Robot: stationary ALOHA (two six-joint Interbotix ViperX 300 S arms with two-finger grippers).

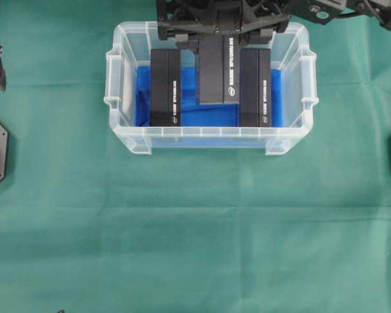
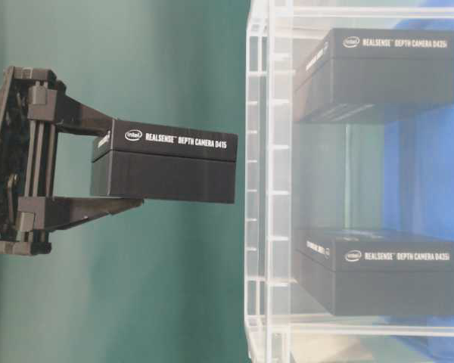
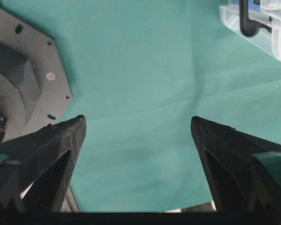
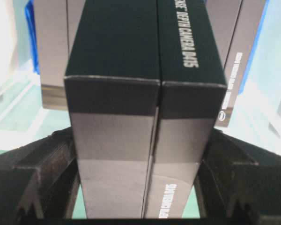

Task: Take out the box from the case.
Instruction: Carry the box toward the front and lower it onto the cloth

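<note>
One box (image 1: 218,68) hangs in the right claw (image 1: 216,32) above the case (image 1: 120,104).

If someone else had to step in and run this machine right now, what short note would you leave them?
Right gripper: closed on one black box, held lifted above the case.
Left gripper: open, holding nothing, parked over the green cloth away from the case.
In the case: two more black boxes, the left box and the right box, lying on the blue cloth.
Done: one box gripped and raised from between the other two.
Left: carry it clear of the case's rim, set it on the green cloth and let go.
</note>
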